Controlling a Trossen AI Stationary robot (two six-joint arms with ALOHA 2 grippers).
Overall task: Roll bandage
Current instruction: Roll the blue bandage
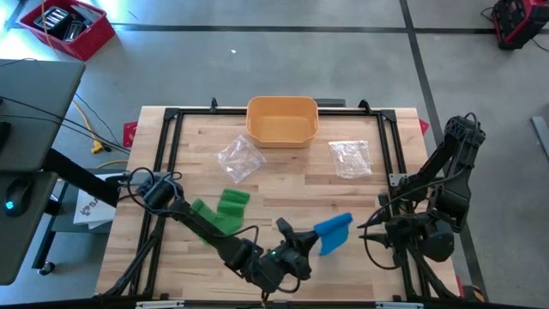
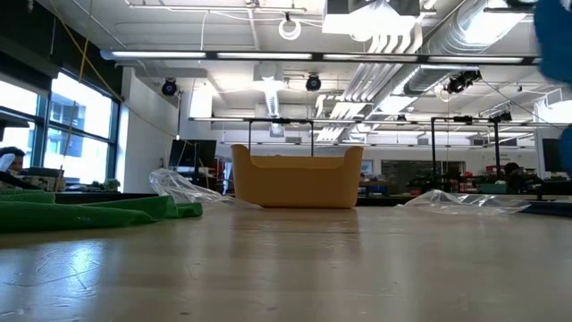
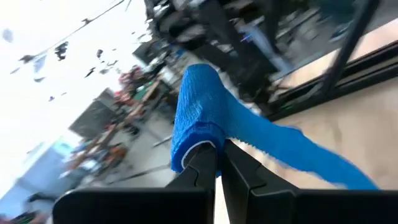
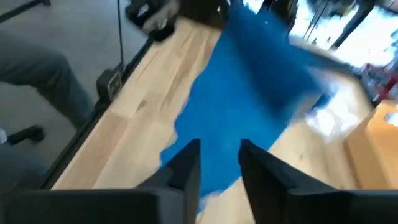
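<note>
A blue bandage [image 1: 334, 230] is held up above the table's near middle; it shows at the right edge of the low view [image 2: 559, 36]. My left gripper [image 1: 309, 237] reaches in from the left and is shut on it. My right gripper [image 1: 367, 227] is open just right of the bandage, its fingers [image 4: 186, 163] pointing at the blue strip [image 4: 249, 81] but not yet touching it. A green bandage [image 1: 225, 209] lies loosely folded on the table to the left. My left gripper pinches the blue bandage between its two fingers at a bunched, curled-over part [image 3: 198, 134] at one end. The fingers come roughly level from the table's left. The rest of the strip [image 3: 292, 146] trails away from the fingers, lifted off the table.
A yellow basket [image 1: 282, 120] stands at the far middle. Two clear plastic bags [image 1: 240, 159] [image 1: 350, 157] lie in front of it, left and right. A black frame [image 1: 163, 172] runs round the wooden tabletop.
</note>
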